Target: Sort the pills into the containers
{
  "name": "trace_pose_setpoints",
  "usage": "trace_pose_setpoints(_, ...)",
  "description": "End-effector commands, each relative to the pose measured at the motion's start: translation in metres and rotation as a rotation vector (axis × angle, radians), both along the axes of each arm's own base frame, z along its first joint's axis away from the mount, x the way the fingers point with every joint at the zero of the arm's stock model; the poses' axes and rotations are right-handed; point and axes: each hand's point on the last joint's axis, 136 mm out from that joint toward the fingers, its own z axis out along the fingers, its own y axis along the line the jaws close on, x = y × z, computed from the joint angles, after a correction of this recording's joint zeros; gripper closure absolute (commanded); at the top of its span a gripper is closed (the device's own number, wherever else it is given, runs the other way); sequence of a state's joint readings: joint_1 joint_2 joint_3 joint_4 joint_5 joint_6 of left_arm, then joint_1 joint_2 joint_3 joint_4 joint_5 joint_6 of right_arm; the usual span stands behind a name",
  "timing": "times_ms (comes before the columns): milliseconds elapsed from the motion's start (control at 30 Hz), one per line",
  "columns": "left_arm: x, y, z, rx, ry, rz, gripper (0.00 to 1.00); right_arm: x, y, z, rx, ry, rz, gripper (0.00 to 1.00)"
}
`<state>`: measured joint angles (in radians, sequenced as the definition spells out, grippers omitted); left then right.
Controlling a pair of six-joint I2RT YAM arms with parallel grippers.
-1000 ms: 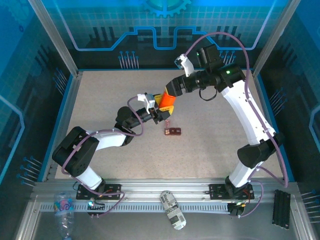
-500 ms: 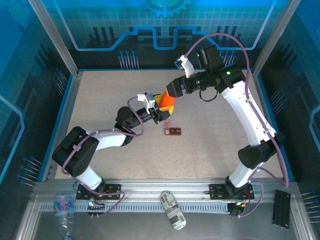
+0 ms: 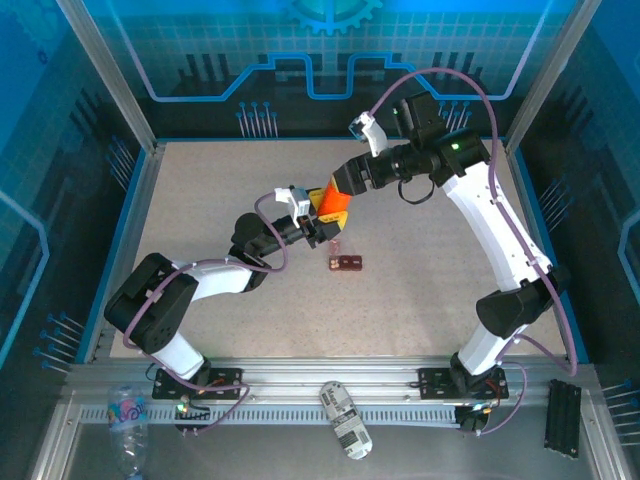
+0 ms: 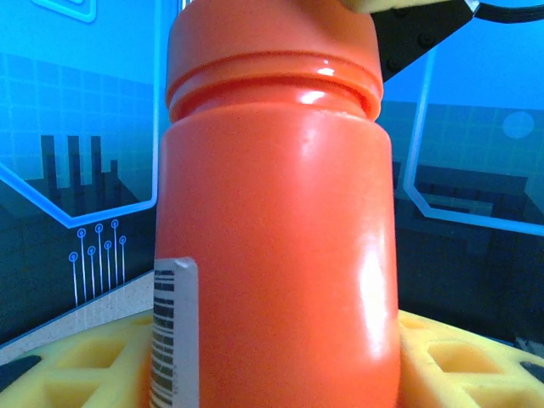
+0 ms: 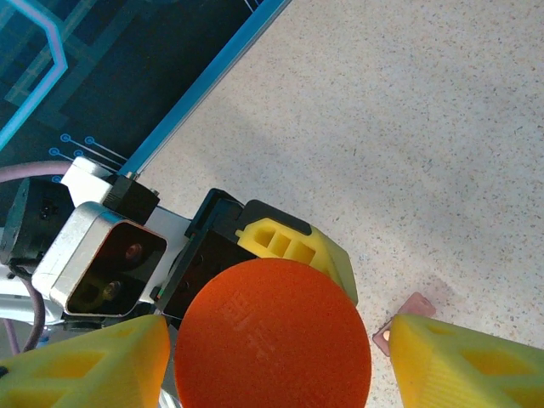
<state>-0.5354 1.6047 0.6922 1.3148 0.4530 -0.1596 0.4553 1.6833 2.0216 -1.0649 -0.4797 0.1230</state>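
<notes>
Right gripper (image 3: 342, 192) has narrowed astride the cap of the orange plastic pill bottle (image 3: 333, 206), with a gap left on one side. Left gripper (image 3: 318, 228) clamps the bottle's body. Flat dark maroon three-cell container (image 3: 347, 263) lies on the table close by.

Speckled beige table (image 3: 200, 210), blue-edged. Blue circuit-pattern panels (image 3: 200, 60) behind and at both sides. Aluminium rail (image 3: 300, 385) along near edge. Clear plastic bottle (image 3: 128, 425) with colourful label at rail's left end. Grey labelled bottle (image 3: 346, 420) lying mid-rail, tilted. Black slotted bar (image 3: 563, 418) far right, near frame.
</notes>
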Motion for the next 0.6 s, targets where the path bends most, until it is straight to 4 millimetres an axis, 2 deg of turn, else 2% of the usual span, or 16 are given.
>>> trace_pose_setpoints(0,-0.004,0.004,0.026,-0.047,-0.067,-0.009,1.00,-0.006,0.002,0.002,0.014,0.007,0.020,0.30)
trace_pose_setpoints(133,-0.004,0.004,0.025,-0.047,-0.067,-0.010,1.00,-0.006,0.001,0.001,0.012,0.007,0.017,0.34)
trace_pose_setpoints(300,-0.002,0.005,0.027,-0.057,-0.066,0.002,1.00,-0.009,0.001,-0.003,0.014,0.017,0.025,0.52)
trace_pose_setpoints(367,-0.001,0.007,0.028,-0.069,-0.066,0.014,1.00,-0.011,0.001,-0.004,0.012,0.009,0.025,0.56)
trace_pose_setpoints(567,0.001,0.008,0.032,-0.085,-0.066,0.024,1.00,-0.017,-0.005,-0.009,0.011,-0.067,0.002,0.58)
